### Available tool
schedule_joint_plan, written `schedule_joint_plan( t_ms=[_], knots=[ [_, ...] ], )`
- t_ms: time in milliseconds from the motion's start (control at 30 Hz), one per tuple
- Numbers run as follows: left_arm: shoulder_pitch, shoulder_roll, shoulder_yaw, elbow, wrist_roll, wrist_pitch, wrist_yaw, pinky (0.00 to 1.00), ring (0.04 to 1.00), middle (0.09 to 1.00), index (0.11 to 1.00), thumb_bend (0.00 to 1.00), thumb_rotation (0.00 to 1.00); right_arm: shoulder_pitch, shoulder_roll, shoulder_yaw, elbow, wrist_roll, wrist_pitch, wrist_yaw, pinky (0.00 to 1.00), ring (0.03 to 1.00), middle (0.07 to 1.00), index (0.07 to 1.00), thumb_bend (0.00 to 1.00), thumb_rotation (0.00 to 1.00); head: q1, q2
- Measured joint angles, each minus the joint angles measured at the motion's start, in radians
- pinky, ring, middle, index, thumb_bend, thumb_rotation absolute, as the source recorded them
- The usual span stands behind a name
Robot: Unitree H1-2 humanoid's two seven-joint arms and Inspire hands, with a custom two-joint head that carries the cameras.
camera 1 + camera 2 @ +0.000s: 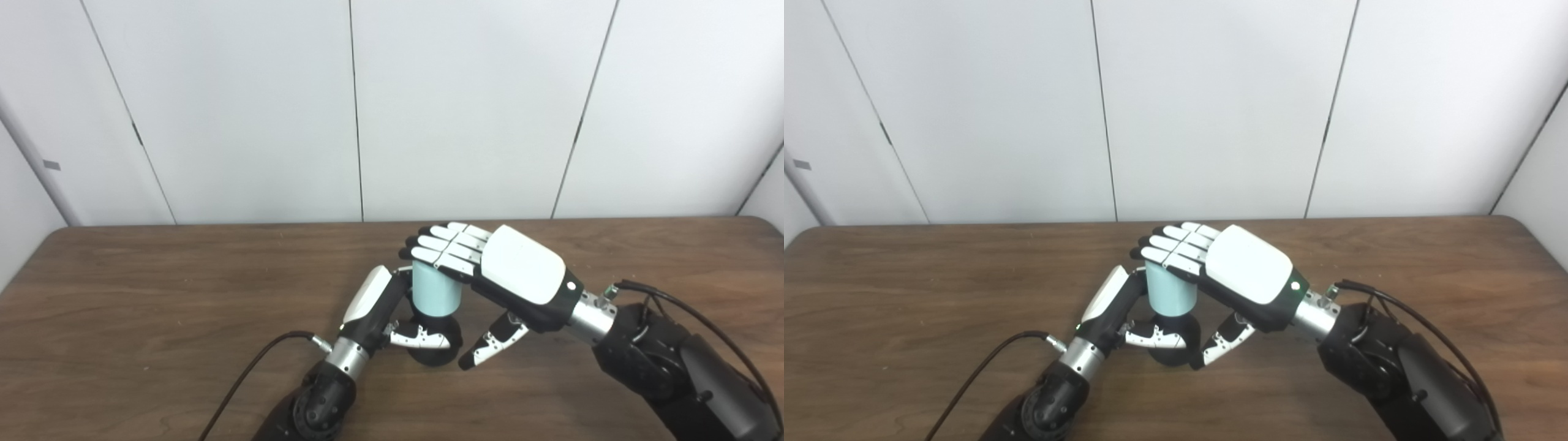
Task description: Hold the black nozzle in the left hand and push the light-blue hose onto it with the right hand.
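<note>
Both hands meet at the centre of the tabletop [153,306]. The left hand [373,306] is closed around the black nozzle [436,350], its thumb wrapped across the front of it. The right hand [490,266] lies flat, fingers [444,245] extended and together, resting on the top end of the light-blue hose [435,288]; it grips nothing, and its thumb hangs free beside the nozzle. The hose stands upright, its lower end seated on the nozzle just above the tabletop. The hose section appears short, light and fairly stiff, so it should take a straight downward push on the top face. Off-axis pressure could tip it. No containers are present.
</note>
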Motion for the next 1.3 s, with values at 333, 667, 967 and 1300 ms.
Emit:
schedule_joint_plan(
  t_ms=[333,667,967,1300],
  knots=[
    [0.000,0.000,0.001,-0.001,0.000,0.000,0.000,0.28,0.378,0.482,0.491,0.51,0.08,-0.005,-0.011,0.020,-0.001,0.016,0.000,-0.003,0.89,0.921,0.913,0.906,0.72,0.29,0.002,0.005],
    [0.001,-0.005,-0.008,-0.004,0.001,-0.003,-0.007,0.30,0.386,0.483,0.491,0.51,0.08,-0.005,-0.095,0.060,-0.034,0.078,0.001,0.003,0.90,0.927,0.913,0.898,0.70,0.31,0.002,0.003],
    [0.006,-0.006,-0.008,-0.014,0.002,-0.002,-0.017,0.30,0.398,0.491,0.491,0.51,0.08,-0.005,-0.121,0.100,-0.031,0.062,0.003,-0.075,0.90,0.916,0.917,0.907,0.70,0.31,0.000,0.015],
    [0.009,-0.006,-0.009,-0.018,0.002,-0.001,-0.021,0.35,0.434,0.509,0.491,0.51,0.08,-0.005,-0.144,0.163,0.007,0.005,0.002,-0.222,0.91,0.921,0.921,0.912,0.71,0.27,0.003,0.025]
  ],
)
